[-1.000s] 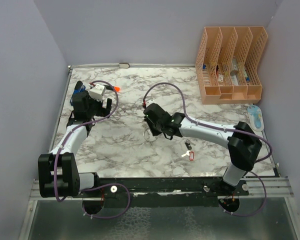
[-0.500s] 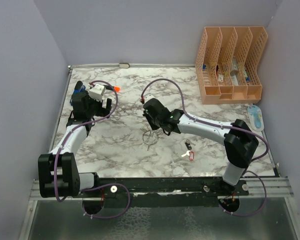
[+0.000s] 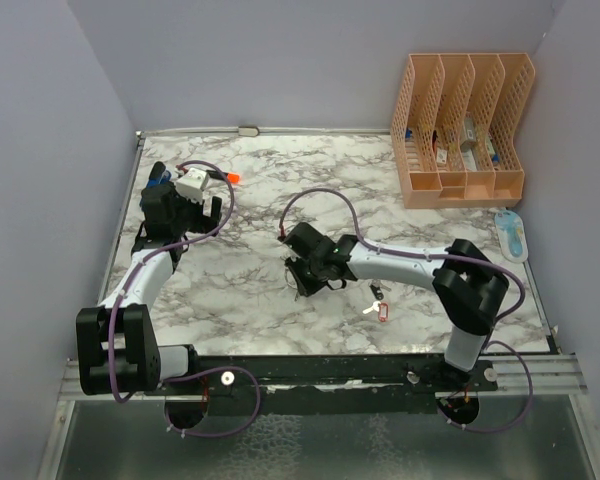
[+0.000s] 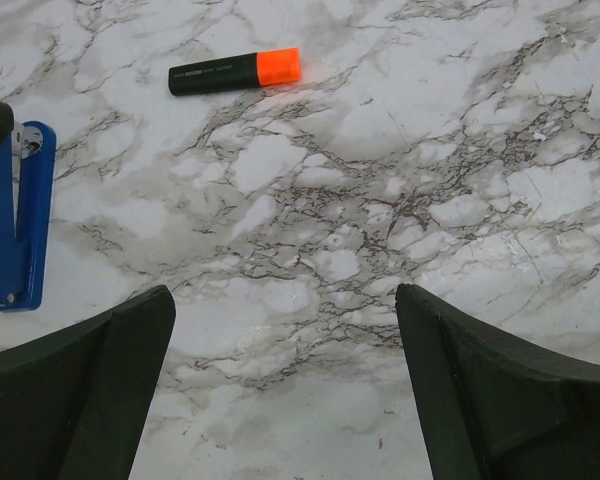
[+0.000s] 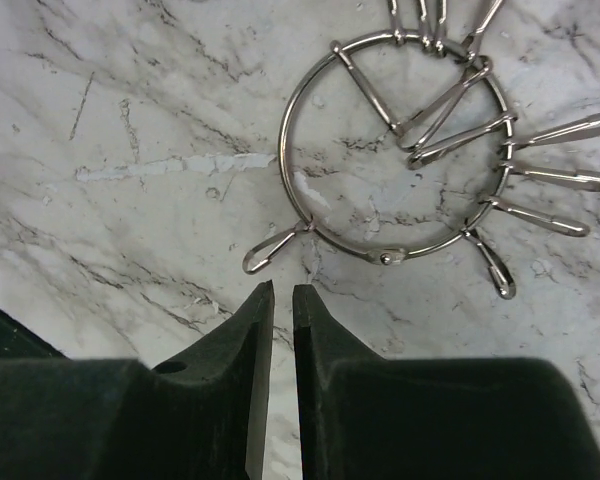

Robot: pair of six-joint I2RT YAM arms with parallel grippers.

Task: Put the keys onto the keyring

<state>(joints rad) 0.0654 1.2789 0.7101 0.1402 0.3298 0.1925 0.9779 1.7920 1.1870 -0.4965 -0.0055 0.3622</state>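
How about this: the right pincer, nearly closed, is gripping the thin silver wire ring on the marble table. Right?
Not quite. The right pincer is nearly closed but grips nothing; the thin silver wire ring lies on the marble table just beyond its tips. The right wrist view shows it.

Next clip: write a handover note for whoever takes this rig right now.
Left gripper: open, empty, over bare table near the orange-capped marker.
Right gripper: shut on nothing, tips just short of the keyring, which lies flat.
Keys (red tag, dark head): loose on the table, right of that gripper, off the keyring.
Done: neither of that pair is threaded.
Left: grasp the keyring, thread both keys.
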